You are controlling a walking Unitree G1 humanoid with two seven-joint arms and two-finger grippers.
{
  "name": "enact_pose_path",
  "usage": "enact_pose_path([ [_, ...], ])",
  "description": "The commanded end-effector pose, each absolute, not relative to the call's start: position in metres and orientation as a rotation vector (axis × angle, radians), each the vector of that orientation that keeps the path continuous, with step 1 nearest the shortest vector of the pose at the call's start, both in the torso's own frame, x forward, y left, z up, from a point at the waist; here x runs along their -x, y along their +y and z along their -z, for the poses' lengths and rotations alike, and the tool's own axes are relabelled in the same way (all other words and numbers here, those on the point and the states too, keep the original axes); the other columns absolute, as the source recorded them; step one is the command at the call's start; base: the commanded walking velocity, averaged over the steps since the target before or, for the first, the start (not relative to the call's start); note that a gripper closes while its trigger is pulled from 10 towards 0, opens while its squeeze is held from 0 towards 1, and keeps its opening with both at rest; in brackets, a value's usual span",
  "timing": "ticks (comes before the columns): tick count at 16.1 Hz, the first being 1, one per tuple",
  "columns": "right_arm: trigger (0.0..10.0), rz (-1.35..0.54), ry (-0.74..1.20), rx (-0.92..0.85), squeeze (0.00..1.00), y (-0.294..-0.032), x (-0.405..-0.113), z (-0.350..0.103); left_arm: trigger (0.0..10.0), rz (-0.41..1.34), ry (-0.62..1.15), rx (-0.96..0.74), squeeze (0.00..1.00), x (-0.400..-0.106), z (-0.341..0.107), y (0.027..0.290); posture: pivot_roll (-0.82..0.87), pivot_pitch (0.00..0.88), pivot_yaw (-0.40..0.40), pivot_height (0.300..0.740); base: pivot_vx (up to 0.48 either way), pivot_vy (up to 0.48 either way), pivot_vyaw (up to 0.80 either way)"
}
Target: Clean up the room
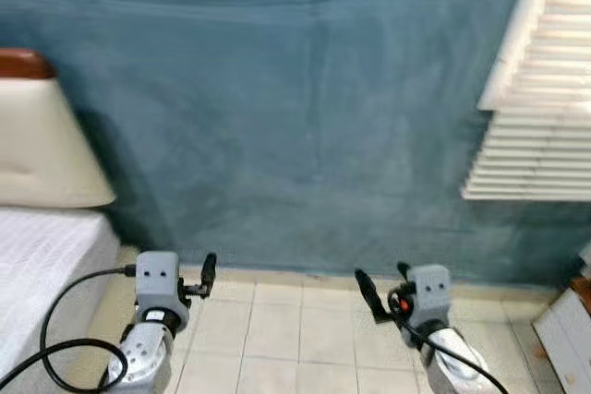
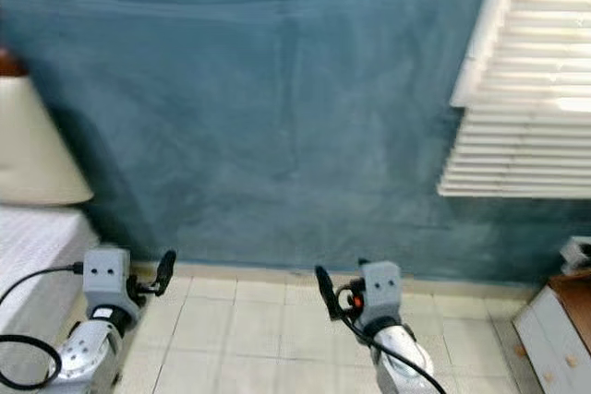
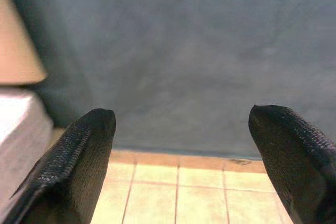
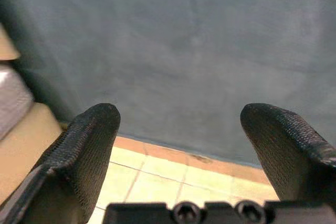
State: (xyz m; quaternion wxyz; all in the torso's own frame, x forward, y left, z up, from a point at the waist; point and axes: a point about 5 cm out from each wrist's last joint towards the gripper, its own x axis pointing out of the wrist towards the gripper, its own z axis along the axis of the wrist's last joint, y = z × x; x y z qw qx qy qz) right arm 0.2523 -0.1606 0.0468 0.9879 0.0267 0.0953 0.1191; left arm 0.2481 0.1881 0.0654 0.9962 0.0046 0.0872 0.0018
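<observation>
a blue-green wall [image 1: 295,108] is faced by the head camera, with pale floor tiles [image 1: 277,329] at its foot. at about nine o'clock a bed [image 1: 37,256] with a white cover is seen, and above it a cream padded headboard [image 1: 42,145] topped by a strip of brown wood. at about two o'clock white window blinds [image 1: 540,89] hang against the wall. at about four o'clock the corner of a white drawer unit [image 1: 565,331] is glimpsed.

the left gripper [image 1: 205,276] is held low at seven o'clock, above the tiles and just beside the bed edge; its fingers [image 3: 79,156] are spread wide apart and nothing is held between them. the right gripper [image 1: 386,289] is held low at five o'clock, likewise parted with nothing in its grasp, its fingers [image 4: 84,145] pointed toward the wall base. no item to be tidied can be made out on the visible floor.
</observation>
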Motion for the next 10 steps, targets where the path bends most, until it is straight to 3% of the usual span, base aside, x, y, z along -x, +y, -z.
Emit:
enact_pose_path([
  [1, 10.0, -0.272, 0.187, -0.042, 0.00, -0.156, -0.258, -0.049, 10.0, -0.029, 0.184, -0.028, 0.00, -0.249, -0.065, 0.189, -0.02, 0.000, 0.015, 0.740, 0.000, 0.000, 0.56],
  [2, 10.0, -0.282, 0.179, -0.046, 0.00, -0.155, -0.262, -0.051, 10.0, -0.037, 0.178, -0.019, 0.00, -0.251, -0.065, 0.188, -0.02, 0.000, 0.015, 0.740, 0.000, 0.000, 0.52],
  [6, 10.0, -0.414, 0.154, -0.070, 0.00, -0.139, -0.269, -0.059, 10.0, -0.083, 0.173, -0.020, 0.00, -0.258, -0.065, 0.188, -0.03, 0.000, 0.018, 0.740, 0.000, -0.480, 0.13],
  [10, 10.0, -0.375, 0.177, -0.061, 0.00, -0.147, -0.269, -0.052, 10.0, -0.029, 0.153, -0.038, 0.00, -0.265, -0.069, 0.178, -0.02, 0.000, 0.010, 0.740, 0.000, 0.000, 0.00],
])
